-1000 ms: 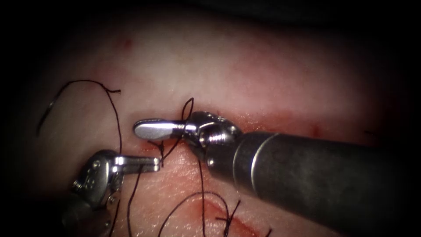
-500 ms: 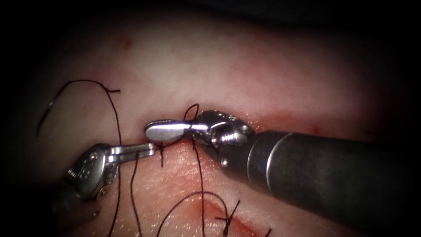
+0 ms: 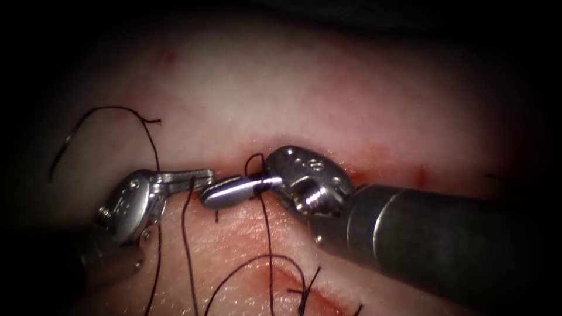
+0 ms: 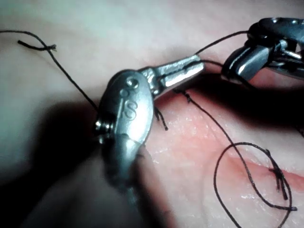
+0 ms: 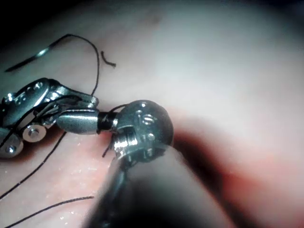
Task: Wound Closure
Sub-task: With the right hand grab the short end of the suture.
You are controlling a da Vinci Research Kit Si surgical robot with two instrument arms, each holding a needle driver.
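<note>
Endoscope view: left pincer (image 3: 199, 175) has risen, right pincer (image 3: 225, 192) dropped.

R pincer (image 5: 78, 121) closed, thread (image 5: 97, 61) looped, needle (image 5: 33, 58) loose

glossy metal left tool (image 3: 196, 175), moist tissue (image 3: 293, 82)

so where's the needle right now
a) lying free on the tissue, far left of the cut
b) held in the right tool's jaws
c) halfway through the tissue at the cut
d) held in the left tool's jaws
a: the needle lies loose on the tissue at the far left, in neither tool; the left tool is shut on the thread, and the right tool has thread looped round its shut jaws.
</note>
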